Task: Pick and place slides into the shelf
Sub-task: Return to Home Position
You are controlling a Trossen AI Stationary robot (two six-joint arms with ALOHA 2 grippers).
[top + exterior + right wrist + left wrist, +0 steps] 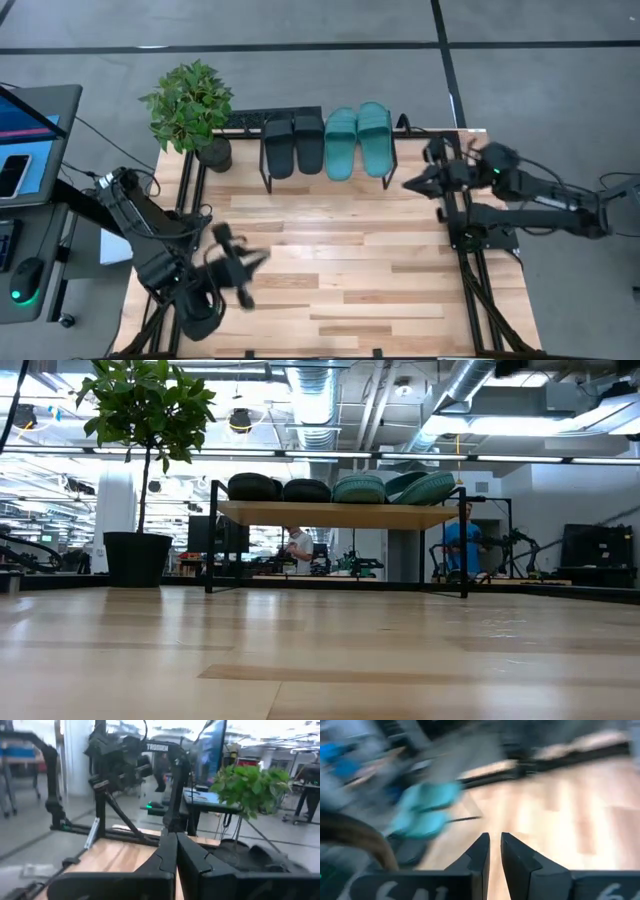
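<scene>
Up at the top centre of the high view, the shelf (340, 515) carries all four slides side by side on its light plank: two black slides (293, 144) on the left and two teal slides (357, 140) on the right, toes pointing toward the upper edge of the frame. The outer teal one sits slightly higher in the frame than its mate. In the low view, the four show as rounded humps along the plank, black at left and teal at right.

The left gripper (238, 266) hangs over the lower left of the wooden tabletop (350, 270), well apart from the shelf. Its wrist view shows the fingers (479, 854) drawn nearly together, with only a narrow slit between them and nothing held. The right gripper (418, 182) sits at the right of the frame, just beside the shelf's right end, with its fingers (167, 851) pressed together and empty.

A potted plant (188, 105) stands at the upper left corner of the tabletop, next to the shelf's left end. Behind the shelf, the low view shows two people (297, 546) in the room.
</scene>
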